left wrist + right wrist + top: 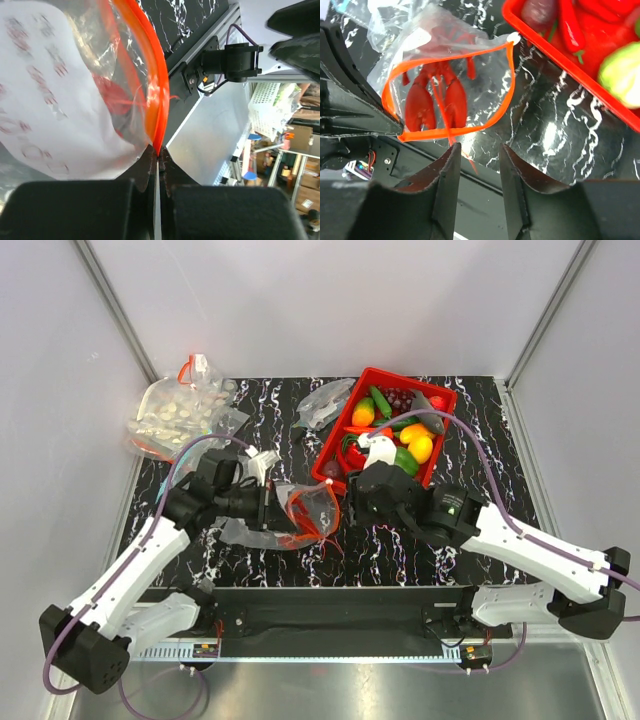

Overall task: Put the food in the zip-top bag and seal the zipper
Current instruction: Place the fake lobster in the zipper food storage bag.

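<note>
The zip-top bag (300,510) lies at mid-table with its mouth held open. My left gripper (159,156) is shut on the red-orange zipper (155,90) at one corner of the mouth. A red lobster (432,100) lies inside the bag, and one thin red feeler of it trails out across the zipper (455,131). My right gripper (477,150) is open just outside the mouth, with nothing between its fingers. More food fills the red tray (410,380): red peppers, yellow-orange and green pieces.
A bag packed with pale round pieces (180,410) sits at the far left. Another clear bag (325,405) lies left of the tray. The table's front rail (320,595) runs just below the bag. White walls close in the back and sides.
</note>
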